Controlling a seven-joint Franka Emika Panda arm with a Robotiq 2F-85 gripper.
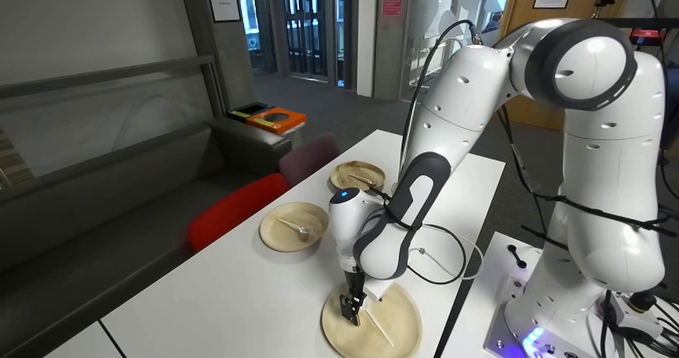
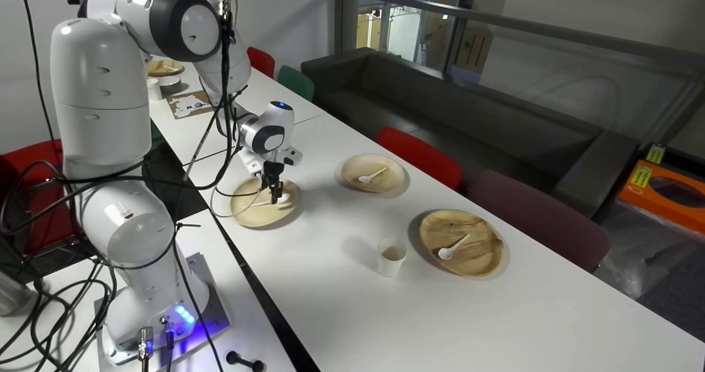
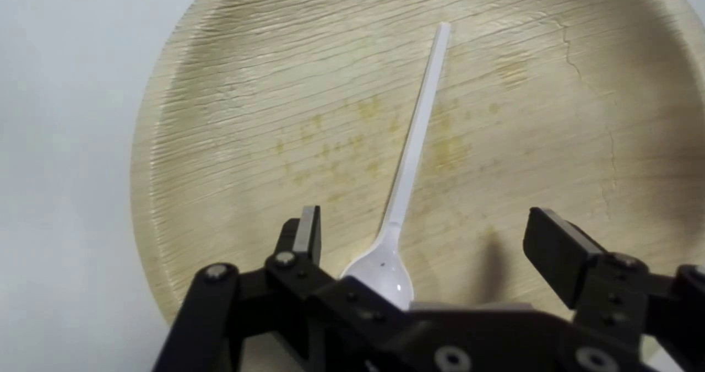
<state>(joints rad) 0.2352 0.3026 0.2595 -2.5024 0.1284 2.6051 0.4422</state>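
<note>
The jaws stood spread, pinching nothing. Beneath them, on the round pale-tan plate (image 3: 220, 157), the long white plastic spoon (image 3: 410, 162) lay with its broad end between them, apparently not yet gripped.

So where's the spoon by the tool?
In the wrist view, the spoon lies on the pale plate, handle toward the picture's top, bowl showing between the fingers of the tool.

Dark sofa (image 1: 122, 199) beside pale wall (image 1: 95, 24)
</note>
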